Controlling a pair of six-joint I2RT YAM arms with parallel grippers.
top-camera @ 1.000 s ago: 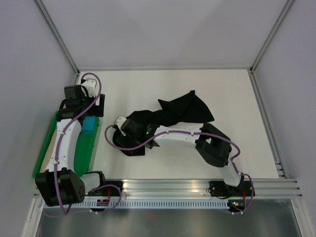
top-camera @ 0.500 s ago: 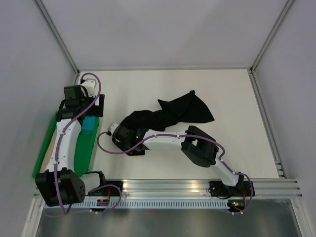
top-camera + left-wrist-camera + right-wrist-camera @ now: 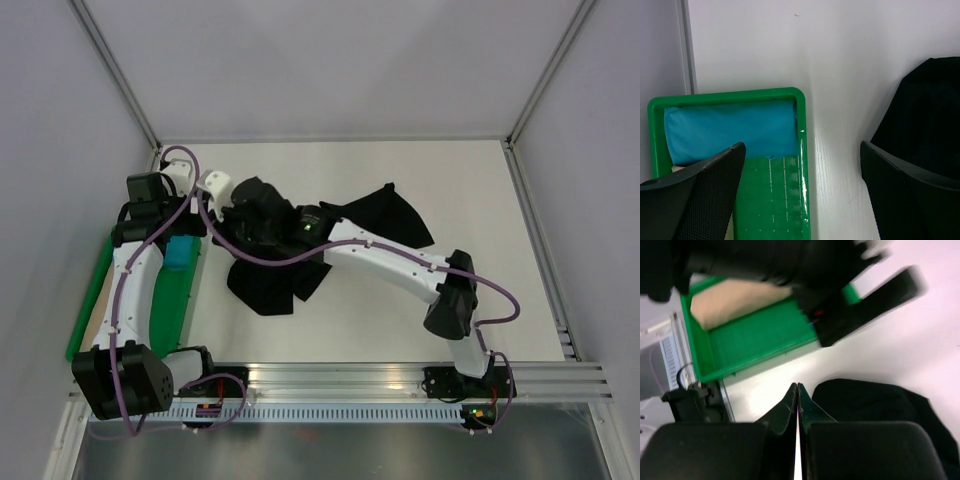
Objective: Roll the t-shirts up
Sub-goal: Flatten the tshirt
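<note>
Room: pale grey walls [image 3: 330, 60] on three sides, with aluminium posts [image 3: 115, 75] running up the far corners.
Table: plain white top [image 3: 330, 330], matte and unmarked.
Right arm: the right arm [image 3: 400, 265] reaches from its base at the near right corner diagonally across the table to the far left. The elbow is low near the base and the wrist raised close to the left arm's wrist. A purple cable [image 3: 490, 300] loops along it.
Left arm: the left arm [image 3: 135, 280] stretches straight forward along the left edge, above the tray, wrist pointing down.
Near rail: an aluminium rail [image 3: 350, 375] runs along the near edge and carries both bases.
T-shirt: the black t-shirt [image 3: 385, 220] is crumpled in the middle of the table. One end is spread toward the right. The other is bunched on the left under the right wrist, just right of the tray.
Tray: a green tray [image 3: 90, 300] sits at the left edge.
Blue roll: a rolled blue cloth [image 3: 730, 132] lies across the tray's far end.
Beige roll: a beige roll [image 3: 735, 300] lies in the tray nearer the bases.
Right gripper: the right gripper [image 3: 798, 390] has its fingers pressed flat together. Black cloth lies well below the tips. None is pinched.
Left gripper: the left gripper [image 3: 801, 147] is spread wide and holds nothing. It hangs over the tray's right rim.
</note>
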